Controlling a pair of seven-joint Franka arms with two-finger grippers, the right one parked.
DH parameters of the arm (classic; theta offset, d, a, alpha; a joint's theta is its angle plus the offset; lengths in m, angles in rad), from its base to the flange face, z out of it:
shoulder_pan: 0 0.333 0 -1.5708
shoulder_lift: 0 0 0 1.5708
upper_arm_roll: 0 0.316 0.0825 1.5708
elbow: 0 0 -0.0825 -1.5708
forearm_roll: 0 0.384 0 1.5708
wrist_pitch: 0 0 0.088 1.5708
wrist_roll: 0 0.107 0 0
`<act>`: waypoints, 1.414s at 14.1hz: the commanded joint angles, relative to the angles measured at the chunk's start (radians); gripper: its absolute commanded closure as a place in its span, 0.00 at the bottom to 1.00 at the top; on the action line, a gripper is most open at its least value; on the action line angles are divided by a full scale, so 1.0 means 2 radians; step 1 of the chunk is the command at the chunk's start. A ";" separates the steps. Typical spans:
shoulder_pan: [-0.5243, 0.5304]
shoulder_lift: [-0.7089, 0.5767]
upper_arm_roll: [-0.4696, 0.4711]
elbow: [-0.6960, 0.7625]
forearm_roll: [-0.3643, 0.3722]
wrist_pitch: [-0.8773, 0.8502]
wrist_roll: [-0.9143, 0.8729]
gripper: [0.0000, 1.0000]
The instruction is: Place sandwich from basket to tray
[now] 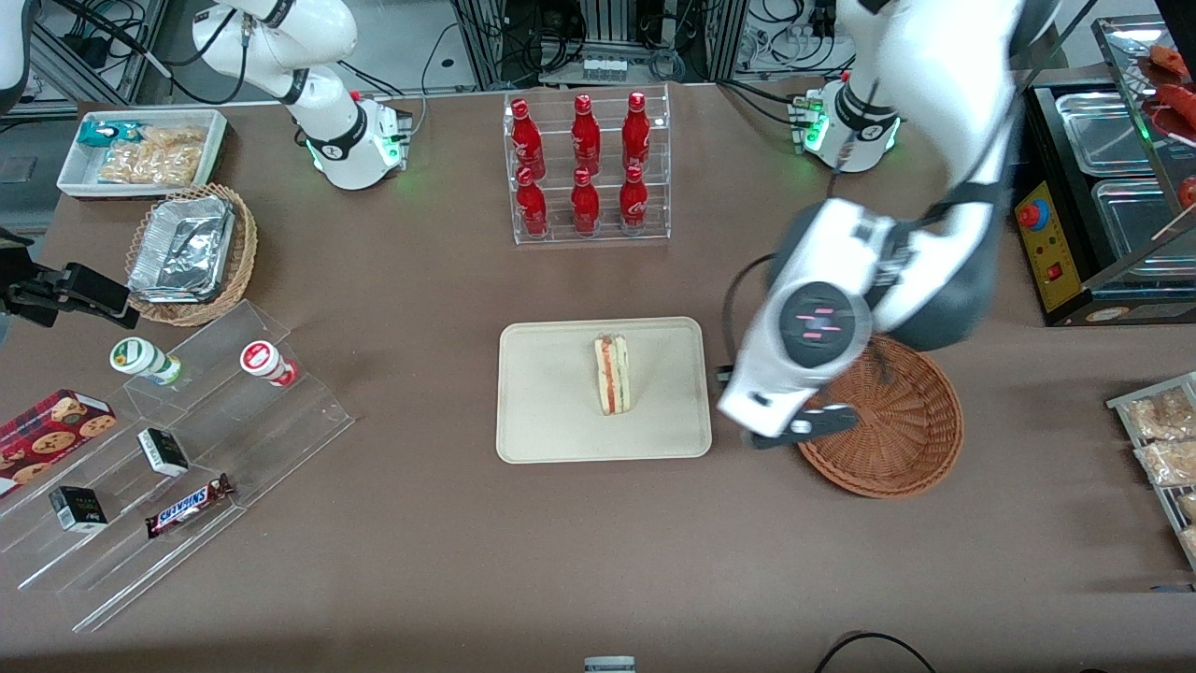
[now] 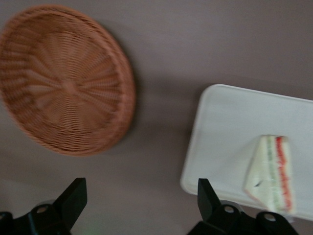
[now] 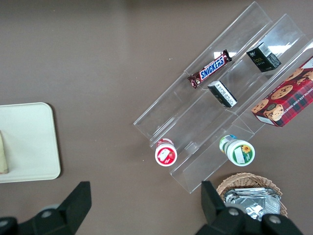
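Observation:
The sandwich (image 1: pixel 612 374) (image 2: pixel 271 169), a pale wedge with a red and green filling edge, lies on the cream tray (image 1: pixel 551 393) (image 2: pixel 230 127) near its middle. The reddish-brown woven basket (image 1: pixel 897 430) (image 2: pixel 63 78) stands beside the tray, toward the working arm's end, and holds nothing. My gripper (image 1: pixel 805 426) (image 2: pixel 140 200) hangs above the table over the gap between tray and basket, at the basket's rim. It is open, and only bare tabletop shows between its fingers.
A clear rack of red bottles (image 1: pixel 587 168) stands farther from the front camera than the tray. A stepped acrylic shelf with snacks (image 1: pixel 177 449), a tan basket of foil containers (image 1: pixel 187 252) and a white bin (image 1: pixel 140 150) lie toward the parked arm's end. Snack packets (image 1: pixel 1159 430) lie toward the working arm's.

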 commanded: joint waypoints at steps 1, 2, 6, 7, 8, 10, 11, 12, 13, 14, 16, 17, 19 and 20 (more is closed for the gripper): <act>0.064 -0.095 -0.005 -0.087 -0.004 -0.008 0.074 0.00; 0.078 -0.112 -0.005 -0.100 -0.003 -0.037 0.103 0.00; 0.134 -0.218 -0.003 -0.185 -0.001 -0.060 0.166 0.00; 0.141 -0.246 -0.003 -0.214 0.001 -0.061 0.172 0.00; 0.145 -0.280 -0.003 -0.244 0.003 -0.061 0.174 0.00; 0.146 -0.327 -0.003 -0.276 0.005 -0.064 0.174 0.00; 0.145 -0.339 -0.003 -0.274 0.005 -0.078 0.174 0.00; 0.145 -0.343 -0.004 -0.263 0.005 -0.092 0.174 0.00; 0.144 -0.343 -0.004 -0.244 0.005 -0.105 0.175 0.00; 0.144 -0.340 -0.005 -0.230 0.005 -0.113 0.182 0.00; 0.144 -0.337 -0.005 -0.222 0.008 -0.114 0.217 0.00; 0.144 -0.335 -0.006 -0.222 0.009 -0.114 0.217 0.00; 0.142 -0.310 -0.006 -0.192 0.007 -0.136 0.215 0.00; 0.142 -0.289 -0.006 -0.164 0.007 -0.151 0.216 0.00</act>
